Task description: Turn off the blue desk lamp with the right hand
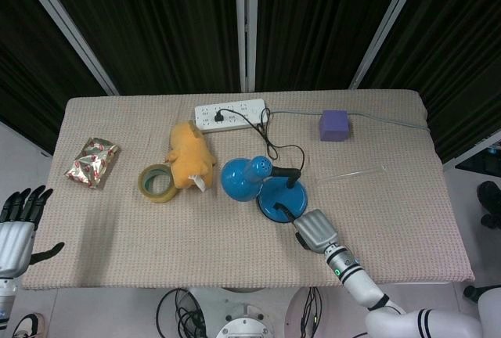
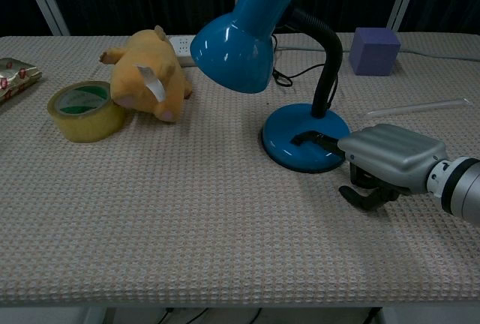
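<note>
At counter centre, just right of middle: blue desk lamp, round base flat on the woven cloth, black gooseneck arched over, shade tipped down toward the left. No pool of light on the cloth beneath the shade in either view, so lamp judged to be off and the main step of the task done. Right hand low at the base's near right edge, grey back uppermost, one dark finger stretched forward onto the top of the base where a dark switch-like spot sits; remaining fingers curled under the palm against the cloth. Nothing gripped, only a fingertip touching or all but touching the base; exact contact hard to tell. Left to do, as a judgement: lift that finger clear and draw the arm away without nudging the base. Left hand far off beyond the counter's near left corner, fingers spread apart, holding nothing. Elsewhere on the counter: yellow plush toy beside a roll of tape, foil packet toward the left edge, white power strip at the back with the black cord running to the lamp, purple cube at back right.
</note>
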Controlling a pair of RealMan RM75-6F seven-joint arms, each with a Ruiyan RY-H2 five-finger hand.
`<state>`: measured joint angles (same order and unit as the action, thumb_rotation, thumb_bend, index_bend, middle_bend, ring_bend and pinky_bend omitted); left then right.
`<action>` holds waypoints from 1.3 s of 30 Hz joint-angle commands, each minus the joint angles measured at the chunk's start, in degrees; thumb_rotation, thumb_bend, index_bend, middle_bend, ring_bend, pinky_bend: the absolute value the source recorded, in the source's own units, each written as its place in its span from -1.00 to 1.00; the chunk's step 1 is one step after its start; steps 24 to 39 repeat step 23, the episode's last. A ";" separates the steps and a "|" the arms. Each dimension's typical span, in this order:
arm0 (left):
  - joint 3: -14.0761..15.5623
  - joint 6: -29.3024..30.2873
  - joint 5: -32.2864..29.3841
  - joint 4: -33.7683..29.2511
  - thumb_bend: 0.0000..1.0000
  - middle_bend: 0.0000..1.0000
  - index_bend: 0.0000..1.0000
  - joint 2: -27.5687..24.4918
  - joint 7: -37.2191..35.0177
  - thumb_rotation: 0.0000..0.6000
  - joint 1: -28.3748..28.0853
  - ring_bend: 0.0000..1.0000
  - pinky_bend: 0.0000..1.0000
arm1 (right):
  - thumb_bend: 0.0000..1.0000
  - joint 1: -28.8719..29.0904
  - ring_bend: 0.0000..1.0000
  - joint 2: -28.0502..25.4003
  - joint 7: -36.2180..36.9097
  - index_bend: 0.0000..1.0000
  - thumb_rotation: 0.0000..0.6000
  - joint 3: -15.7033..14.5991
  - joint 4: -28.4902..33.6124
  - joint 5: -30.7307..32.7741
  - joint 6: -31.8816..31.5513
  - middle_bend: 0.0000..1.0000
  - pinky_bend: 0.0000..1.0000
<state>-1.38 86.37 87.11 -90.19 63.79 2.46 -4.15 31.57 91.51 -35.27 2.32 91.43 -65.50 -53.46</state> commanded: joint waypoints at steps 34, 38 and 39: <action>-0.14 -0.79 0.46 -1.59 -0.80 -0.95 -0.88 -0.19 1.76 1.00 -0.78 -1.00 -1.00 | -0.72 -22.42 -1.00 -23.98 15.93 -1.00 1.00 -2.52 1.89 -17.26 -41.63 -0.94 -0.89; -0.14 -0.79 0.46 -1.59 -0.80 -0.95 -0.88 -0.19 1.76 1.00 -0.78 -1.00 -1.00 | -0.72 -22.42 -1.00 -23.98 15.93 -1.00 1.00 -2.52 1.89 -17.26 -41.63 -0.94 -0.89; -0.14 -0.79 0.46 -1.59 -0.80 -0.95 -0.88 -0.19 1.76 1.00 -0.78 -1.00 -1.00 | -0.72 -22.42 -1.00 -23.98 15.93 -1.00 1.00 -2.52 1.89 -17.26 -41.63 -0.94 -0.89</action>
